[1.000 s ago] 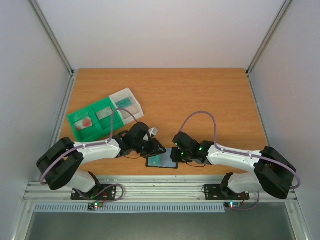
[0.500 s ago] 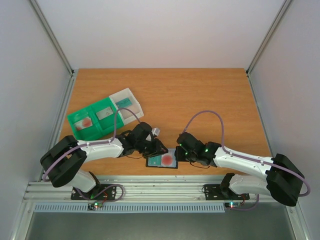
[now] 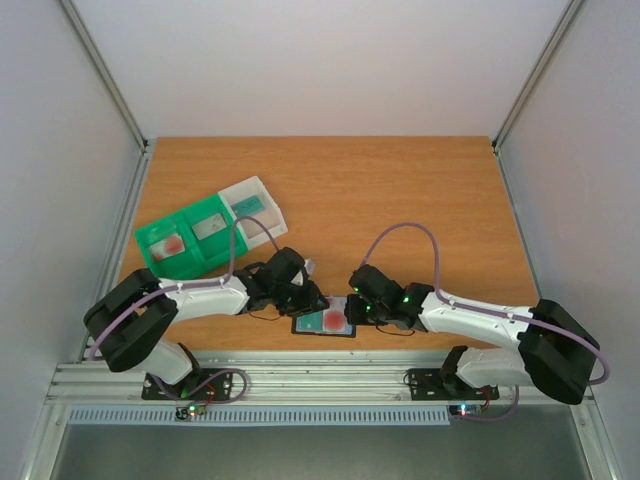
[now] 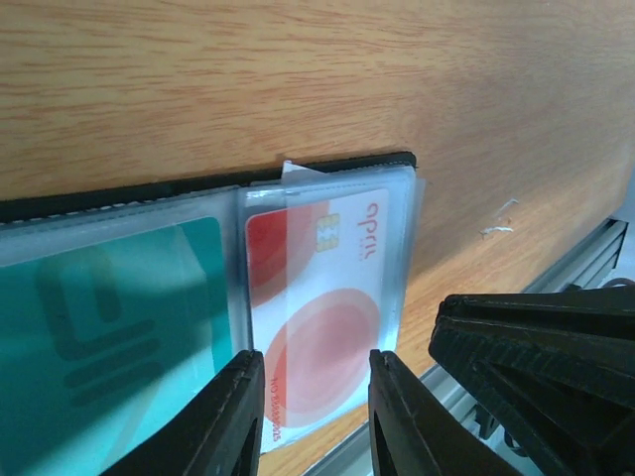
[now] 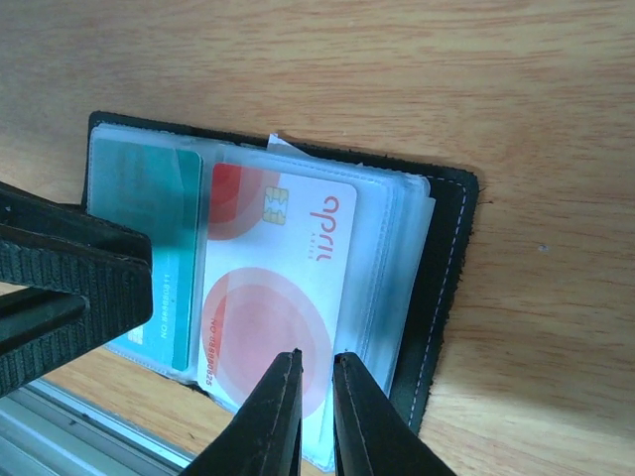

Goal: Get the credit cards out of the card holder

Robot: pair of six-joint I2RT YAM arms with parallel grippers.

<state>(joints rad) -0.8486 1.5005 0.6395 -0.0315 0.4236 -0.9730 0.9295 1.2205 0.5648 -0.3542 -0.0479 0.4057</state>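
Orange wood worktop [image 3: 420, 200] seen from above, with the card holder [image 3: 322, 322] lying open right at its near edge. Left wrist cam: the left claw [image 4: 313, 421] sat part open over the sleeved red card [image 4: 327, 288], gripping nothing, with the teal card [image 4: 109, 307] alongside. Right wrist cam: the right claw [image 5: 316, 416] was down to a slit at that red card's near edge and I couldn't tell if it had hold; these credit cards looked light, stiff and slick, so I'd pinch that edge.
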